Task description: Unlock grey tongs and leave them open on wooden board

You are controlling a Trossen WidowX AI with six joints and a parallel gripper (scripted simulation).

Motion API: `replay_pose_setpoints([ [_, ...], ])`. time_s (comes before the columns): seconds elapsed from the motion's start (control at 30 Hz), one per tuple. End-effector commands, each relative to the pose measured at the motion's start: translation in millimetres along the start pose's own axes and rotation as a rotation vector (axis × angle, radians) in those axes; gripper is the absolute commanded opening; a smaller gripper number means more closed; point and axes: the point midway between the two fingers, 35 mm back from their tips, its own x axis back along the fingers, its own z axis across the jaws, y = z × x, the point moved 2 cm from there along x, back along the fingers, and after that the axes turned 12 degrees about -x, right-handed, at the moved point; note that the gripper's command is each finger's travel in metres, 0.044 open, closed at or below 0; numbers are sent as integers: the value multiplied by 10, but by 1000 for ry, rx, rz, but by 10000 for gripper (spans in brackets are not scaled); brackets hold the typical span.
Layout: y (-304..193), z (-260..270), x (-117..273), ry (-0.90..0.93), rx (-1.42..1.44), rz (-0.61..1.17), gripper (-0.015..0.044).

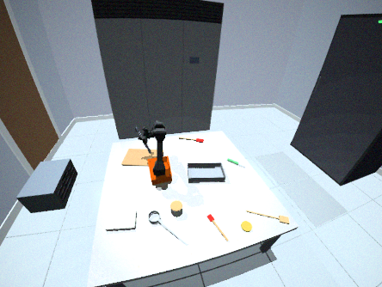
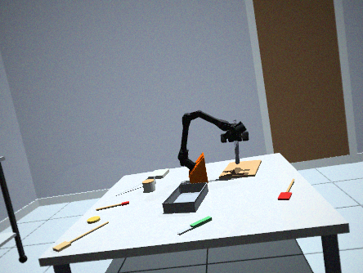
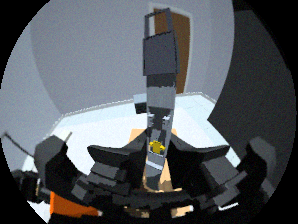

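My gripper (image 1: 145, 136) (image 2: 236, 139) (image 3: 156, 129) is shut on the grey tongs (image 1: 147, 147) (image 2: 237, 155) (image 3: 160, 95). The tongs are held steeply upright, with a looped end at the top of the wrist view and the narrow end pointing down. A yellow part (image 3: 157, 147) shows on them between the fingers. In the wrist view the tongs look narrow; I cannot tell whether they are locked. Their lower end is above the wooden board (image 1: 132, 157) (image 2: 252, 164). The roasting tin (image 1: 206, 180) (image 2: 179, 208) stands on the table with no tongs across it.
The arm's orange base (image 1: 155, 178) (image 2: 199, 174) stands between board and tin. A red-headed spatula (image 1: 200, 140) (image 2: 284, 196) lies near the board. A green-handled tool (image 1: 233, 161) (image 2: 201, 221) lies beside the tin. A round canister (image 1: 176, 210) (image 2: 149, 185) and a strainer (image 1: 172, 232) are farther off.
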Motion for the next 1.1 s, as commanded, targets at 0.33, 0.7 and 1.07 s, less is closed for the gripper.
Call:
replay_pose_setpoints([
  [0.33, 47, 16, 21, 2, 17, -15, -150],
  [0.7, 47, 16, 21, 2, 17, -15, -150],
  [1.07, 40, -34, -90, -21, -6, 101, -150],
])
